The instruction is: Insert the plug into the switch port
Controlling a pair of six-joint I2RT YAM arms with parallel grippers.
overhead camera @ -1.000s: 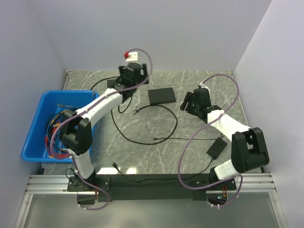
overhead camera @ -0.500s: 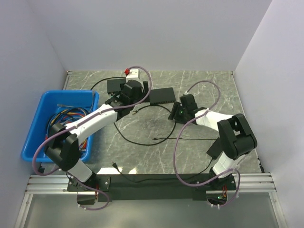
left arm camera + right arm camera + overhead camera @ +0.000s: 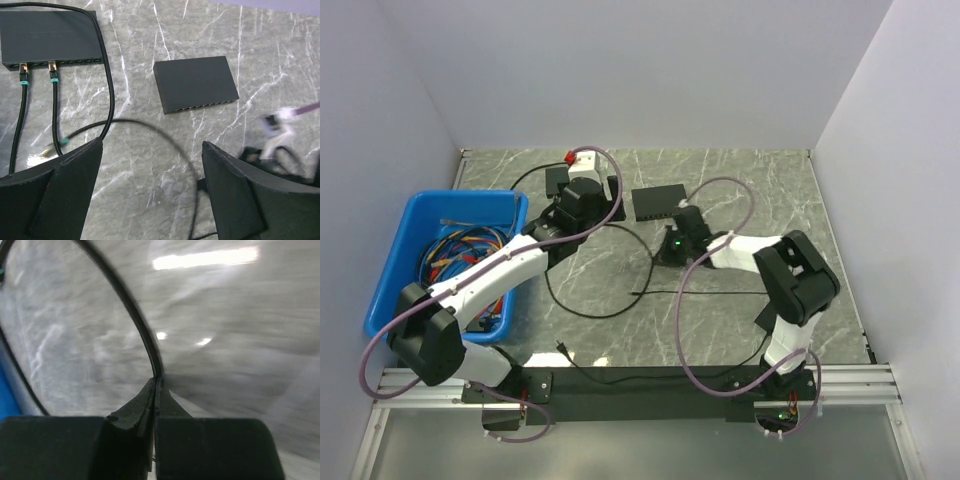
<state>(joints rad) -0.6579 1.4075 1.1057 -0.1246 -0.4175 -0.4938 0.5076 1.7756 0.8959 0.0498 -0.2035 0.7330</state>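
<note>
Right jaws pinched on the cable, left jaws wide apart.
The right gripper (image 3: pixel 156 382) clamps the black cable (image 3: pixel 135 325) low over the table (image 3: pixel 150 30). The left gripper (image 3: pixel 152 143) hangs open. The plug (image 3: pixel 51 147) lies on the table, left of and nearer than the switch (image 3: pixel 195 80), apart from any switch port (image 3: pixel 202 104).

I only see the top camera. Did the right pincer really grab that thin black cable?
Observer: Yes. Up close, the right pincer is shut on the thin black cable.
Operator: And the other one?
Observer: The left pincer is open and empty.
Operator: Is anything plugged in yet?
Observer: Yes, two cables are in the left black box. The other small black rectangular box has a row of ports with nothing in them.
</note>
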